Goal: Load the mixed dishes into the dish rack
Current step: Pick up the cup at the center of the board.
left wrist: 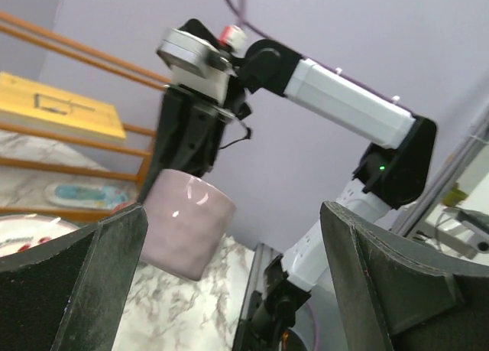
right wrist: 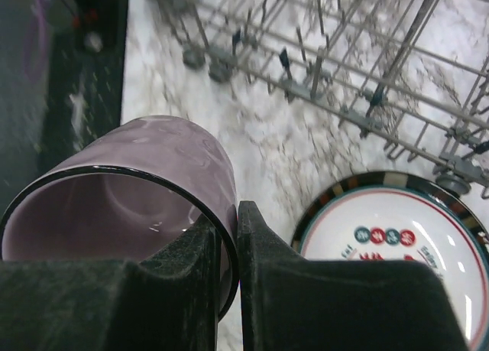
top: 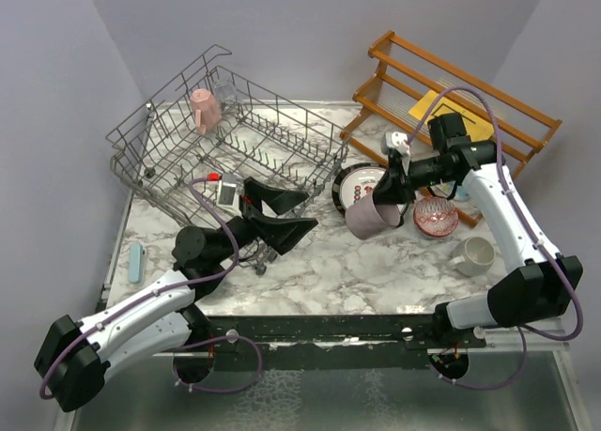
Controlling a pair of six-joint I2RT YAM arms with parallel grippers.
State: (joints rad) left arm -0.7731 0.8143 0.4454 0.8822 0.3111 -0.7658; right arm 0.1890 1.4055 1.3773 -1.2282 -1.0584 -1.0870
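Black fingers [right wrist: 206, 267] of the right tool [right wrist: 235, 217] are seen closest, pinched narrow on the wall of a mauve mug [right wrist: 153, 160], with one finger inside the rim and one outside. The mug is gripped near its lip and is tilted; in the left wrist view its base appears to be held off the marble surface [top: 357, 271], though this cannot be told for certain. From above, the mug [top: 374, 217] is found between the dish rack [top: 225, 140] and a red bowl [top: 436, 217], just beside a black-rimmed plate [top: 355, 182] with red characters, which is lying flat on the surface. The plate [right wrist: 397, 244] is also shown under the right tool, near the rack's wheeled edge.

The left tool [top: 308, 212] is spread wide and nothing is held in it. It is positioned at the near right corner of the rack and is pointed toward the mug [left wrist: 187, 225], which is framed between its fingers [left wrist: 76, 282].

A pink mug [top: 203, 110] is already placed in the far part of the rack. A cream mug [top: 472, 255] is left standing on the surface near the right arm. A wooden shelf [top: 460, 93] with a yellow sheet [top: 451, 115] on it is set at the far right.
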